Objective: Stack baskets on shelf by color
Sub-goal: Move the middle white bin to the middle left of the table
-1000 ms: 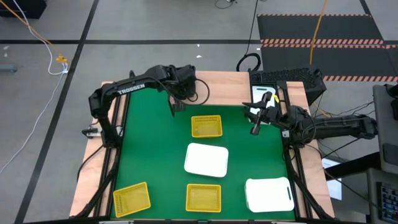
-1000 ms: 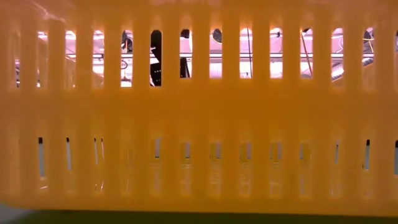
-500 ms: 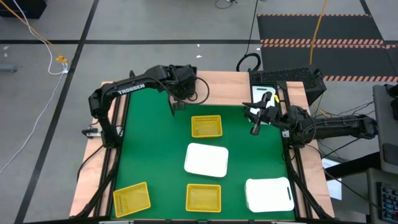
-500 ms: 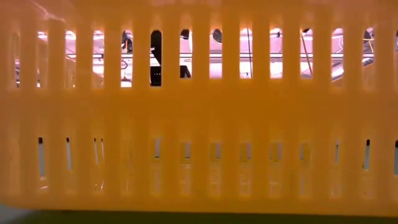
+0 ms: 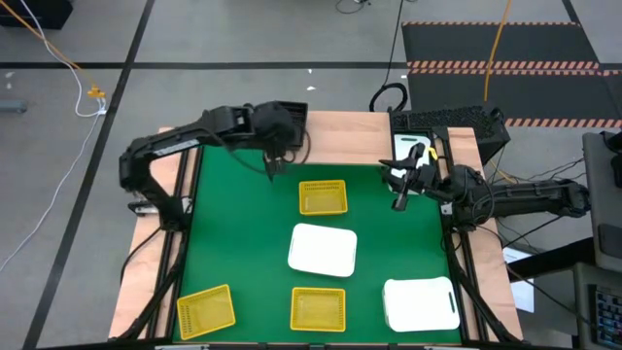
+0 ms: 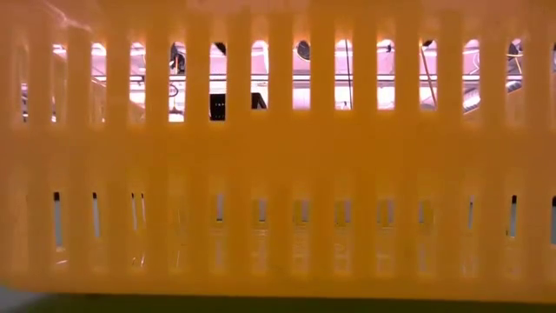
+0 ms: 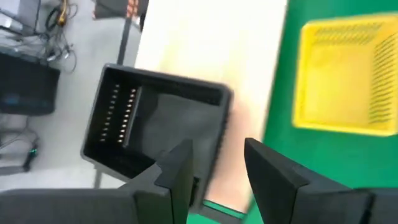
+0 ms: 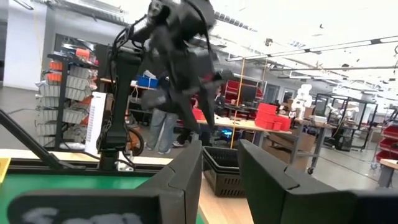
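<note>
Overhead, the left gripper [image 5: 269, 167] hangs at eleven o'clock over the green table [image 5: 233, 243], jaws slightly spread, empty. The right gripper [image 5: 398, 194] waits at two o'clock, jaws narrowly apart, empty. One yellow basket [image 5: 323, 196] sits near twelve, two others [image 5: 206, 311] [image 5: 318, 309] toward six; white baskets [image 5: 323, 249] [image 5: 420, 303] lie centre and five o'clock. A black basket [image 7: 155, 124] rests beyond the table's far edge.

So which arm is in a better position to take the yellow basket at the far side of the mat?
Probably the left. The left gripper hangs open just beside that yellow basket, which also shows in the left wrist view. The right gripper is open too, but sits farther away and faces across the table.
</note>
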